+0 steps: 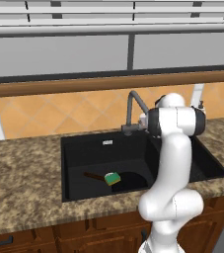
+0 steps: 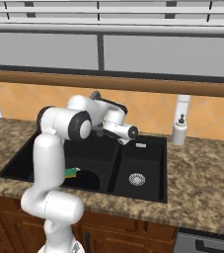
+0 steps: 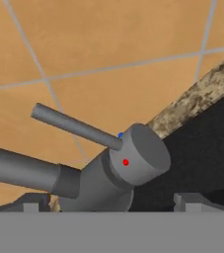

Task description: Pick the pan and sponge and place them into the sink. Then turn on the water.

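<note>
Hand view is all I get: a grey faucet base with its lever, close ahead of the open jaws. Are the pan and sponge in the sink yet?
Observer: Yes. The pan lies in the left basin of the sink, and the sponge rests on it at the handle end.
Operator: Is water running?
Observer: No. In both base views, no stream falls from the faucet.
Operator: Anything in the right basin?
Observer: Just its silver drain.
</note>
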You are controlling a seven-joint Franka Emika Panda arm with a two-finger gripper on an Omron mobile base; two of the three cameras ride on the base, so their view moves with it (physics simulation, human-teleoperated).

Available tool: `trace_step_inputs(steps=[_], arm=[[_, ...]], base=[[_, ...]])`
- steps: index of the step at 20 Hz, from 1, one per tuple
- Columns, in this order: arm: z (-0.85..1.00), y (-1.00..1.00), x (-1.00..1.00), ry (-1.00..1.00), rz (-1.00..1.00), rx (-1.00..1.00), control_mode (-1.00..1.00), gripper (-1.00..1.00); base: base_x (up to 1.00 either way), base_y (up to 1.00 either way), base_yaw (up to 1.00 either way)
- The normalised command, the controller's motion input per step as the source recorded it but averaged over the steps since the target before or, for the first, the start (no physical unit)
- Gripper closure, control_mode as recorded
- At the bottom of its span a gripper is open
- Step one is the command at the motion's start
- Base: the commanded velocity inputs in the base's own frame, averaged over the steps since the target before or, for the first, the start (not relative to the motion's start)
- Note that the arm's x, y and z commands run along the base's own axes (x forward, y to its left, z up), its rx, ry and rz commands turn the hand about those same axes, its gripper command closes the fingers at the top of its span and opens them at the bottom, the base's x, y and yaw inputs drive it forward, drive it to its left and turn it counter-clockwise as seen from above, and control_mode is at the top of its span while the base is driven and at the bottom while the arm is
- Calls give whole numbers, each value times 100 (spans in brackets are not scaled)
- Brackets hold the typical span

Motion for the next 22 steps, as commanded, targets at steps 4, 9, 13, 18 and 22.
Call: trace_step_inputs(steps=[4,9,13,18,22], arm=[[-14,0,33,0,0,0,-100,-100],[-11,0,32,0,0,0,-100,-100],[-11,0,26,0,0,0,-100,-100],[-19,0,19,0,0,0,-100,100],[-32,0,3,0,0,0,-100,100]], base=[[0,0,0],[0,0,0],[0,0,0],[0,0,0],[0,0,0]])
